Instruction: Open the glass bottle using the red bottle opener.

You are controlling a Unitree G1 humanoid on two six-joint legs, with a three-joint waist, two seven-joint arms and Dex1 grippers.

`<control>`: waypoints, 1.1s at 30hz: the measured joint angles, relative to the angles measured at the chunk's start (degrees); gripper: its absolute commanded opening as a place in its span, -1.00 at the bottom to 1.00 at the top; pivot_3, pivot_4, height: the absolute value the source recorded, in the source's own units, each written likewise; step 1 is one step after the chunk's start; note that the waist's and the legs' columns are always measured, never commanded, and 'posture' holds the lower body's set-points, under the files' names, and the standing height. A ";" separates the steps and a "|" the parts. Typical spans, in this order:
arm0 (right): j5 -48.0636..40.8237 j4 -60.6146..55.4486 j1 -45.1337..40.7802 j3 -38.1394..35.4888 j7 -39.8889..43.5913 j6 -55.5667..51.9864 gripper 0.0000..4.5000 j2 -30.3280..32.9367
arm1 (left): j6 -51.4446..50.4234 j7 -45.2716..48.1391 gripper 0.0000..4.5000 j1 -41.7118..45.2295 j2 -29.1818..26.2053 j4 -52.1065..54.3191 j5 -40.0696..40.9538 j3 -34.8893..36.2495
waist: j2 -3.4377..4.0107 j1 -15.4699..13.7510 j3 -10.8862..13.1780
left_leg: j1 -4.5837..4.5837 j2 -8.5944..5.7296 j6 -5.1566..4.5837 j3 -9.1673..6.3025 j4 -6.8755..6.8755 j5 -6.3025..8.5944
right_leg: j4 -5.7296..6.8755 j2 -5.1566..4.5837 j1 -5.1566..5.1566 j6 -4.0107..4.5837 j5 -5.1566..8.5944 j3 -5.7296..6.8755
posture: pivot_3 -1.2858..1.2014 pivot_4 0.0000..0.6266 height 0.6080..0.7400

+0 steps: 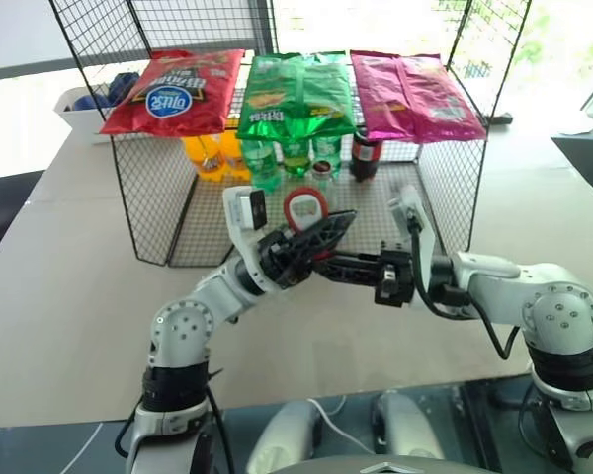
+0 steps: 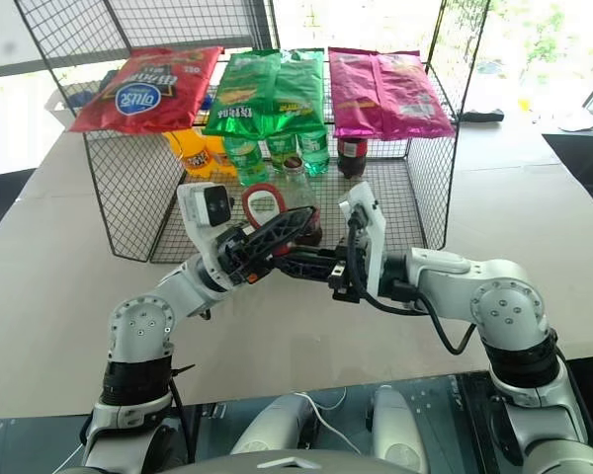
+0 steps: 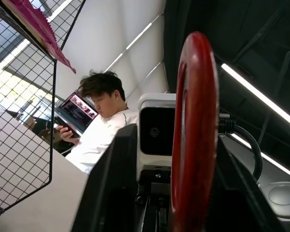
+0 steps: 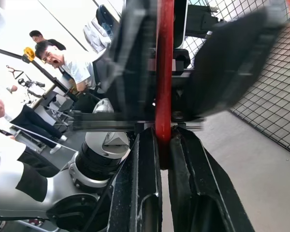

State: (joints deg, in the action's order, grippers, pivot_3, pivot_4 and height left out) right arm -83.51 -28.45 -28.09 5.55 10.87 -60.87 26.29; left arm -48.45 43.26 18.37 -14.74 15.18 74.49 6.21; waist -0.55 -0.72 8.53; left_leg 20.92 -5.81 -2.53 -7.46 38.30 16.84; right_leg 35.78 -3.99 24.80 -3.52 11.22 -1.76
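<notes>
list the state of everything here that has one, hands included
red bottle opener: off the table, on edge between both hands
right hand: shut on the opener's edge
left hand: open, fingers on either side of the opener
glass bottle: upright inside the wire rack, cap looks still on
chip bags: lying flat on top of the rack, unopened

Both arms meet mid-front; right tool (image 4: 163, 145) clamped, left tool (image 1: 311, 240) parted.
</notes>
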 measured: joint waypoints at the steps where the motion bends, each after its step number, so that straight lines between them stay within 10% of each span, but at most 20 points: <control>1: 0.03 0.00 0.06 0.00 -0.03 0.04 -1.00 0.02 | 0.00 -0.15 0.49 0.00 0.00 0.00 0.02 0.04 | 0.00 0.00 0.00 | 0.00 0.00 0.00 0.00 0.00 0.00 | 0.00 0.00 0.00 0.00 0.00 0.00 | 0.03 -0.52 0.91; 4: -0.11 0.00 0.53 -0.19 -0.18 0.33 -1.00 0.48 | -0.23 -0.91 0.98 -0.29 -0.33 0.14 0.96 0.23 | 0.00 0.00 0.00 | 0.00 0.00 0.00 0.00 0.00 0.00 | -0.01 -0.01 0.00 0.00 0.00 0.00 | 0.03 -0.52 0.91; 19: 12.15 -3.03 17.90 -16.12 13.52 11.07 -1.00 13.19 | 1.18 -7.74 0.98 -15.09 -6.81 14.03 8.61 6.61 | -0.04 -0.08 0.10 | 0.01 0.08 -0.02 0.08 -0.05 0.03 | -0.15 -0.01 -0.04 -0.03 0.02 -0.03 | 0.03 -0.52 0.91; 33: 46.02 4.53 13.84 -12.17 16.73 37.90 -1.00 4.64 | 30.41 -9.23 0.98 -4.95 -5.28 -1.45 -37.98 -3.99 | -0.06 -0.35 0.13 | 0.05 0.03 0.08 0.03 -0.12 -0.04 | -0.14 0.02 0.03 0.01 0.00 0.01 | 0.03 -0.52 0.91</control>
State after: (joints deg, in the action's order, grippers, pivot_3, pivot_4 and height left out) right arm -37.49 -23.92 -14.25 -6.62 27.59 -22.98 30.93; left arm -18.04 34.03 13.41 -20.02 13.73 36.50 2.22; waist -0.61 -1.07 8.66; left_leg 20.97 -5.79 -2.46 -7.42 38.18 16.81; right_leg 35.64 -3.97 24.83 -3.51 11.22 -1.75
